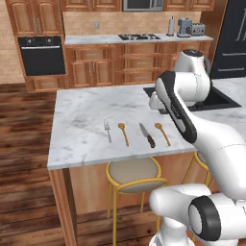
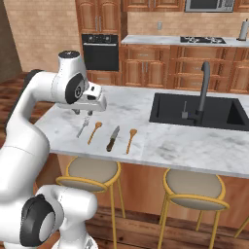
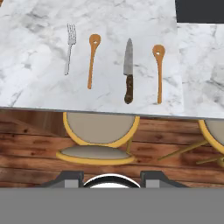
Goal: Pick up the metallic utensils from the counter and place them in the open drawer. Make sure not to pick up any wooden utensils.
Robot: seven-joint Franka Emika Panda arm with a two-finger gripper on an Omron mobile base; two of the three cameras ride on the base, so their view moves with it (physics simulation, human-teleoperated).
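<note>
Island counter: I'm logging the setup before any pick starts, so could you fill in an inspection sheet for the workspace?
Surface: marble counter, black sink and faucet at one end.
Job's things: fork, knife and two wooden spoons lie alternating in a row near the front edge, apart from one another, untouched. Open drawer: nothing seen.
Clutter: nothing seen.
Grippers: gripper raised above the middle of the row, holding nothing; finger spacing unclear.
Cables: nothing seen.
Surroundings: stools under the counter, wall oven, stove.
</note>
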